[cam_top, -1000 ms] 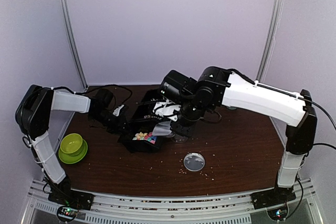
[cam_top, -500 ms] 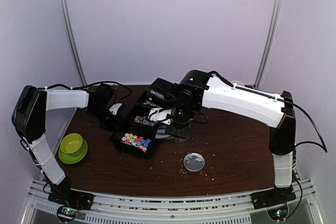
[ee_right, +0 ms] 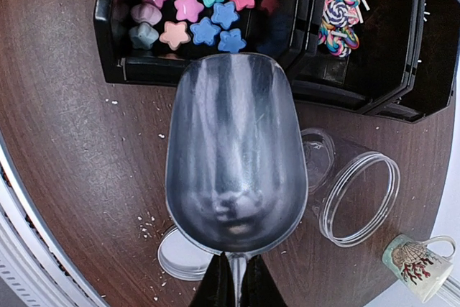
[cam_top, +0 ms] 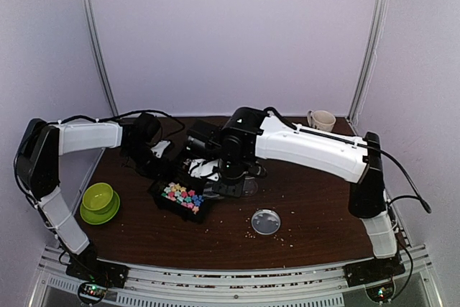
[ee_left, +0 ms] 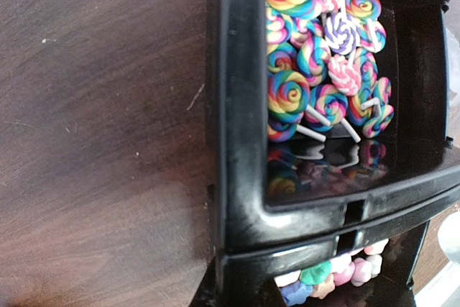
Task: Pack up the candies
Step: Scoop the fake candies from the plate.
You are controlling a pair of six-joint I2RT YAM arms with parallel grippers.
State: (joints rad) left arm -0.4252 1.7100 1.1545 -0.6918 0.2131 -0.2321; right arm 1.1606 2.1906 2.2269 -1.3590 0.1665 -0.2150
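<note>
Your right tool (ee_right: 233,283) grips the empty scoop (ee_right: 236,156) by its handle. Your left tool (cam_top: 159,165) seems clamped on the black tray (ee_right: 108,34), with the candies (ee_right: 198,12) inside. If you dig too steeply, candies may jump onto the surface (ee_right: 79,156).

table (ee_left: 100,141): dark wood grain, low sheen. tray (ee_left: 241,141): black plastic, glossy, mirrors the lollipops (ee_left: 309,48). scoop (ee_right: 233,156): silvery, smooth, streaky shine. jar (ee_right: 356,199), lower right: clear, smooth. star candies (ee_right: 205,5), top: matt pastel. mug (ee_right: 413,264), bottom right corner: glazed ceramic.
</note>
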